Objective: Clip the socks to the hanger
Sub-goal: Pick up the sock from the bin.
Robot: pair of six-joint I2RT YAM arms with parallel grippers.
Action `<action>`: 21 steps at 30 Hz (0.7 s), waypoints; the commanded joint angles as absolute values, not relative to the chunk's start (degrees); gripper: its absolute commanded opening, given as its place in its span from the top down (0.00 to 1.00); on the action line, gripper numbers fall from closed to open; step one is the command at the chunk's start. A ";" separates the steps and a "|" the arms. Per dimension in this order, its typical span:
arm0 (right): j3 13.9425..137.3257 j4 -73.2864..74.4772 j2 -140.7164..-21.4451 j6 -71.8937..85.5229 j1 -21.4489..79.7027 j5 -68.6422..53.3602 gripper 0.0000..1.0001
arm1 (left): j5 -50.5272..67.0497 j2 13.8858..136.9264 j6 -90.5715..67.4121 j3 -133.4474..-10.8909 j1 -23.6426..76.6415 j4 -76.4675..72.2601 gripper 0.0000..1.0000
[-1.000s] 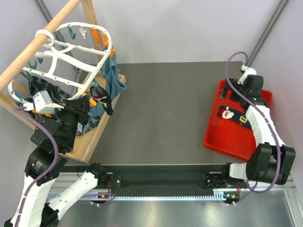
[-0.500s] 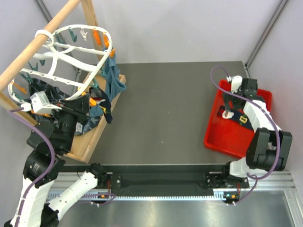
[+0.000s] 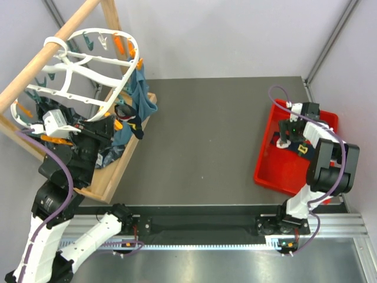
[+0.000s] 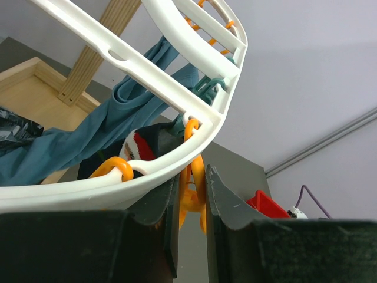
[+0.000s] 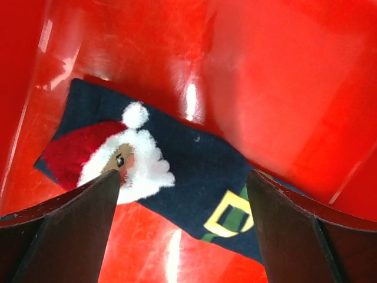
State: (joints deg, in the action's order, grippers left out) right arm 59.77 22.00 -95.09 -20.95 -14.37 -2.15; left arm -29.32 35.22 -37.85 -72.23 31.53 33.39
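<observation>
Looking at this one, the left claw (image 4: 192, 180) is up at the far-left corner of the table, pressed together on an orange plastic clip (image 4: 189, 203) that dangles from the rim of the big white plastic oval hanger (image 4: 147, 79). A small dark navy sock with a red-and-white cuff (image 4: 147, 141) hangs just behind that rim, beside a teal-blue garment (image 4: 88, 130), though I honestly can't tell which clip has hold of it. Over by the right edge, the right claw (image 5: 182, 177) hovers with its fingers spread wide above a flat navy Santa sock with a yellow buckle (image 5: 194, 159), which lies in a glossy red plastic tray (image 5: 265, 71).

What worries me is that the hanger only hooks over a round wooden pole (image 3: 76, 20), so any sideways push from the left claw will probably swing or tilt the whole frame, and the clip could pop out of the pinch. If that squeezed clip is the one biting the hanging sock, it drops. On the right, the sock lies dead flat on slick plastic, so the fingers may skate, grab just a thin fold, or shove the tray instead.
</observation>
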 commanded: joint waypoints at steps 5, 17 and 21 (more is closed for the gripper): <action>64.59 20.56 -101.23 -15.65 -14.24 -1.67 0.17 | -23.11 37.35 -37.79 -73.39 31.99 35.42 1.00; 65.22 22.68 -104.24 -13.01 -14.59 -5.18 0.67 | -22.85 37.53 -37.97 -74.26 31.99 36.47 1.00; 64.95 22.50 -102.40 -11.60 -14.85 -5.27 0.78 | -22.85 37.44 -37.97 -74.97 31.99 37.09 1.00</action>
State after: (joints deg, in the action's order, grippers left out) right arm 64.20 21.89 -102.61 -12.82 -14.44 -4.67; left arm -29.32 35.79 -38.09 -73.58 31.53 34.28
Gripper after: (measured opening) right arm 0.236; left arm 0.219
